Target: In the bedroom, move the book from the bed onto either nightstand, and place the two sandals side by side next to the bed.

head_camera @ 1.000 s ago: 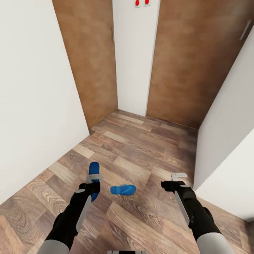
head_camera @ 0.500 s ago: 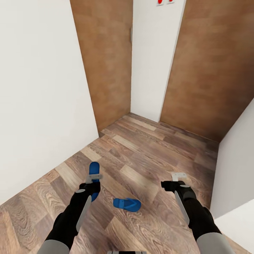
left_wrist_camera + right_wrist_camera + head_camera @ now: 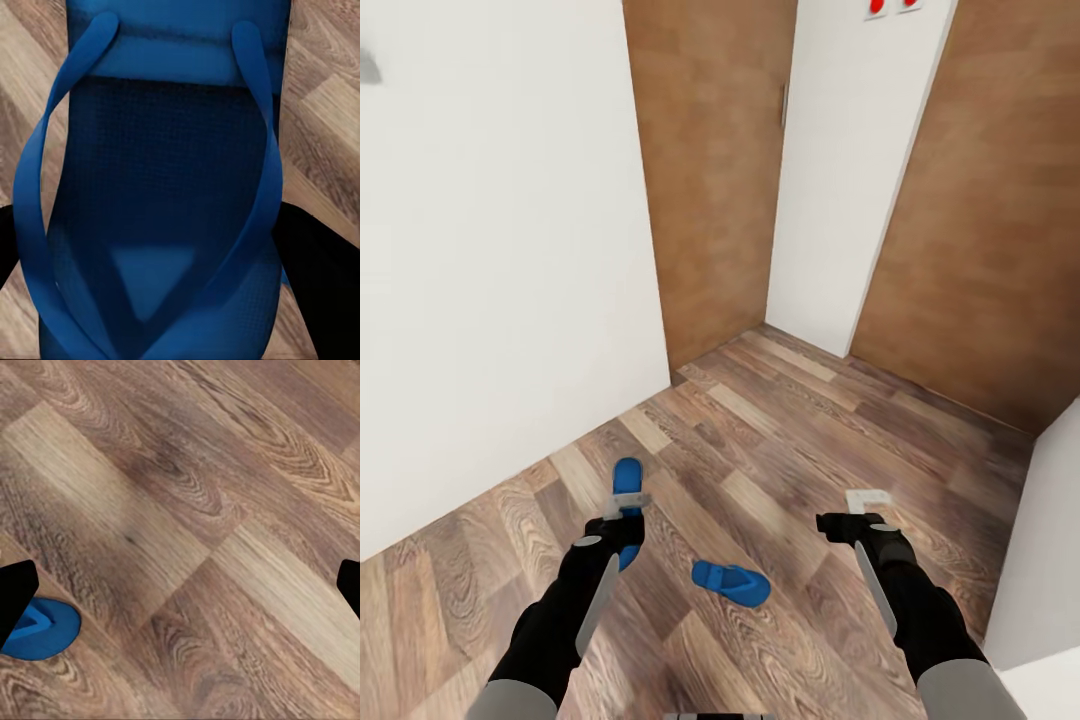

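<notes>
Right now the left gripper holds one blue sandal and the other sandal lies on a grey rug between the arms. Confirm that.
Not quite. The left gripper does hold one blue sandal, but the other sandal lies on the bare wood-plank floor between the arms, not on a grey rug. The head view shows it; the right wrist view also shows its end resting on the planks.

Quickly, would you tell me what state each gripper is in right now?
Left gripper: shut on a blue sandal.
Right gripper: open, holding nothing, over the wood floor.
</notes>
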{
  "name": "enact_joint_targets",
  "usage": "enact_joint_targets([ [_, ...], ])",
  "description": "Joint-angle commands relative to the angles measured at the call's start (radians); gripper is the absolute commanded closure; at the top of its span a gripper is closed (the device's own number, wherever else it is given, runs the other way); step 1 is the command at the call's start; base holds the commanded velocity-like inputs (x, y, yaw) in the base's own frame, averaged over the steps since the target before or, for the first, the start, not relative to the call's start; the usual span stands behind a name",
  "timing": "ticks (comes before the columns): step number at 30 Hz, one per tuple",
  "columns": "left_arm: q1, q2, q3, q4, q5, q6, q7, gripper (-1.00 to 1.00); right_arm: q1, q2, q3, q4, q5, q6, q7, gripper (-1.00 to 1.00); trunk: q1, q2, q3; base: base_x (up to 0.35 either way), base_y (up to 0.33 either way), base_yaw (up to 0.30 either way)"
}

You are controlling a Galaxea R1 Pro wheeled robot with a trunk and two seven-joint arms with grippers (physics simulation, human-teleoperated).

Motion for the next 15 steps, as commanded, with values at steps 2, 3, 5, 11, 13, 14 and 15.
enact_joint_targets([
  [2,-0.001,0.000,-0.003,-0.001,0.004,0.005,0.007,1.00,0.000,0.000,0.001,-0.001,0.001,0.005,-0.002,-1.00,0.000,0.000,0.000,-0.016,-0.278,0.282],
  [3,-0.001,0.000,-0.003,-0.001,0.004,0.005,0.007,1.00,0.000,0.000,0.001,-0.001,0.001,0.005,-0.002,-1.00,0.000,0.000,0.001,0.022,-0.281,0.282],
  [5,-0.001,0.000,-0.002,-0.001,0.003,0.005,0.006,1.00,0.000,0.000,0.001,-0.001,0.001,0.005,-0.002,-1.00,0.000,0.000,0.002,0.094,-0.232,0.282],
  [11,-0.001,0.000,-0.002,-0.001,0.007,0.007,0.006,1.00,0.000,0.000,0.001,-0.001,0.001,0.005,-0.002,-1.00,0.000,0.000,0.006,0.035,-0.067,0.282],
  [13,-0.001,0.000,-0.002,-0.001,0.007,0.007,0.006,1.00,0.000,0.000,0.001,-0.001,0.001,0.005,-0.002,-1.00,0.000,0.000,0.007,0.006,-0.012,0.282],
  [14,-0.001,0.000,-0.002,-0.001,0.008,0.007,0.006,1.00,0.000,0.000,0.001,-0.001,0.001,0.005,-0.002,-1.00,0.000,0.000,0.008,0.003,-0.007,0.282],
  [15,-0.001,0.000,-0.002,-0.001,0.008,0.007,0.006,1.00,0.000,0.000,0.001,-0.001,0.001,0.005,-0.002,-1.00,0.000,0.000,0.008,0.002,-0.004,0.282],
])
